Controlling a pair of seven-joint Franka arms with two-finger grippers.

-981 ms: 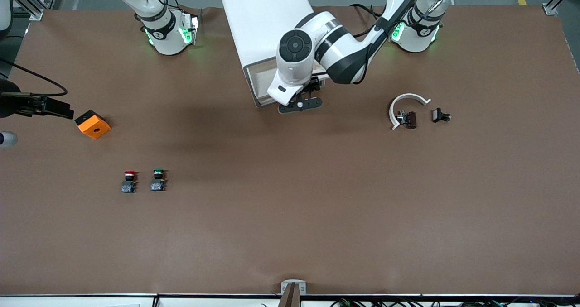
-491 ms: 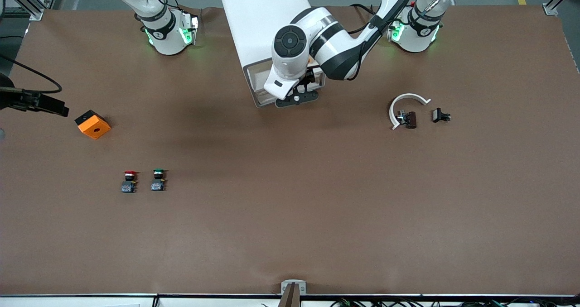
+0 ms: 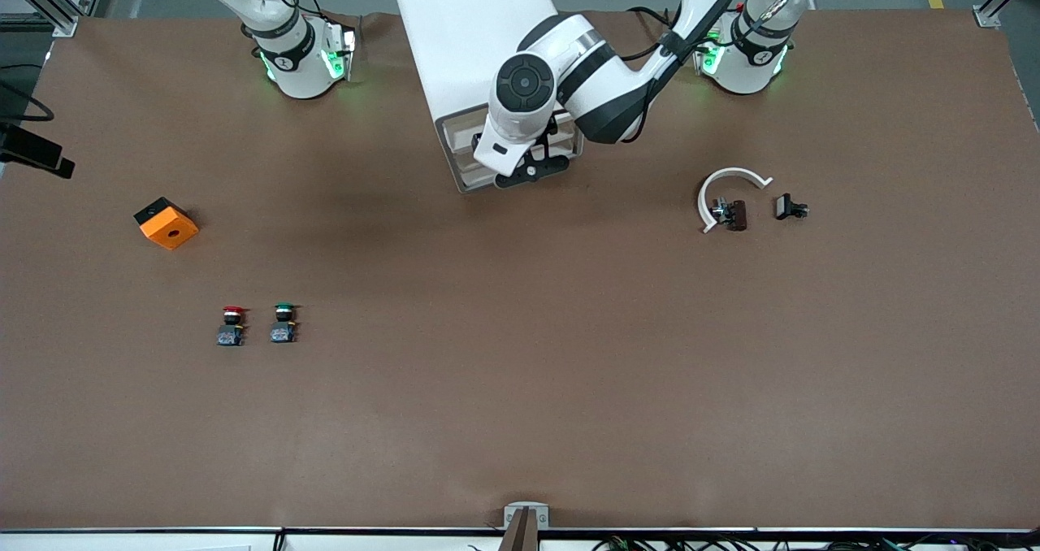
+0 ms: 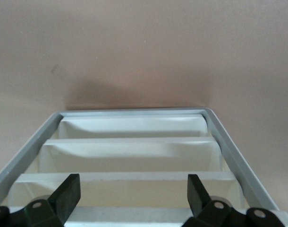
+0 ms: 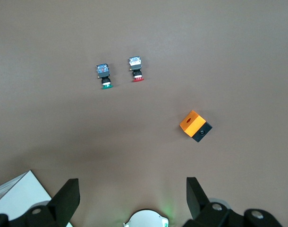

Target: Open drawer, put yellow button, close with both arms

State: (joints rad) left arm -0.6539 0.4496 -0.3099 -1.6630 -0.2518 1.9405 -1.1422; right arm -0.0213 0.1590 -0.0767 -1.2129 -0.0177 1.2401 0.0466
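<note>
On the clock face of the front view, the cabinet (image 3: 467, 39) sits at twelve o'clock on the table (image 3: 520, 421). Its top drawer (image 3: 455, 154) is pulled out toward six.

The left gripper (image 3: 532, 169) hangs over the open drawer. Its fingers (image 4: 68, 194) are spread wide and hold nothing. In the left wrist view they frame the white tray's cross-walls inside the drawer's grey rim.

I cannot tell where the yellow button is — it shows in no view, and the tray compartments in sight hold nothing.

The right gripper (image 5: 132, 194) is up over the table's edge at about ten o'clock, at the right arm's end. Its fingers (image 5: 66, 196) are also spread and empty.

An orange box (image 3: 166, 223) lies on the table at nine o'clock. Between four and five o'clock of the box stand the red button (image 3: 231, 325) and the green button (image 3: 283, 323), just beside each other.

Between two and three o'clock on the table lies a white arc (image 3: 725, 184) with a dark part (image 3: 734, 214) at its open side. At three o'clock of that part lies a small black piece (image 3: 790, 207).
</note>
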